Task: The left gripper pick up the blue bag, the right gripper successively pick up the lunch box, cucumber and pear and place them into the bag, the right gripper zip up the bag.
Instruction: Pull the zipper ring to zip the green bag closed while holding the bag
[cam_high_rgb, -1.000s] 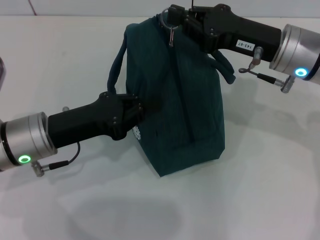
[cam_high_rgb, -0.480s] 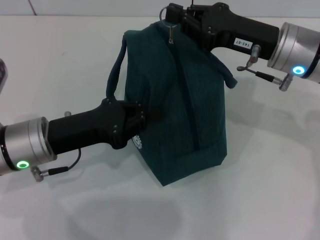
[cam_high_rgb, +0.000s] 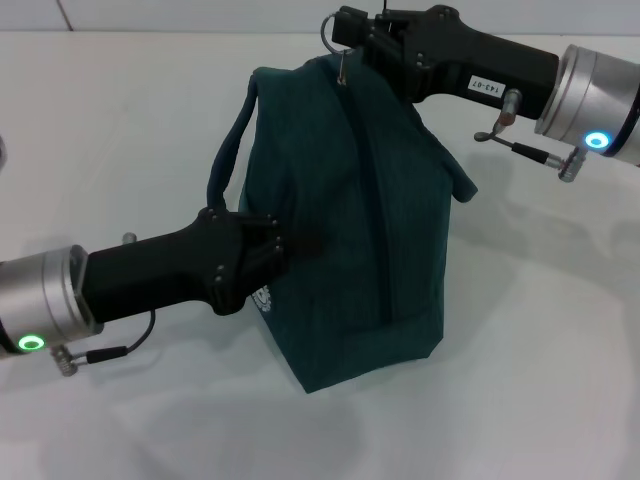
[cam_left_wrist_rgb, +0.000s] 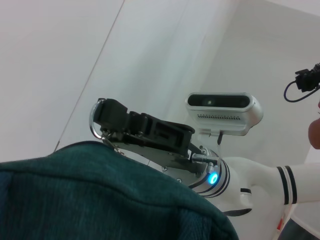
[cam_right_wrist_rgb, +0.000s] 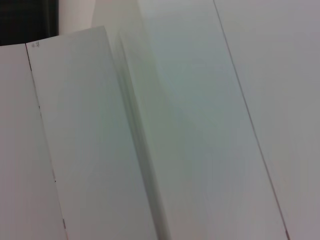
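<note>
The blue bag (cam_high_rgb: 350, 230) stands on the white table, tilted, with its zipper line closed along the top. My left gripper (cam_high_rgb: 280, 245) is shut on the fabric of the bag's left side, beside the small white logo. At the bag's far top end my right gripper (cam_high_rgb: 345, 35) is shut on the ring zipper pull (cam_high_rgb: 330, 30). The left wrist view shows the bag's top edge (cam_left_wrist_rgb: 100, 200) with the right gripper (cam_left_wrist_rgb: 107, 122) and the ring (cam_left_wrist_rgb: 92, 122) just above it. The lunch box, cucumber and pear are out of view.
One loop handle (cam_high_rgb: 228, 150) hangs off the bag's left side and another (cam_high_rgb: 455, 165) off its right. White table (cam_high_rgb: 540, 330) surrounds the bag. The right wrist view holds pale panels and a dark object in the top left corner.
The bag's base has slid a little toward the front left, and my left arm has drawn back with it. The right gripper has stayed at the far top end on the ring.
</note>
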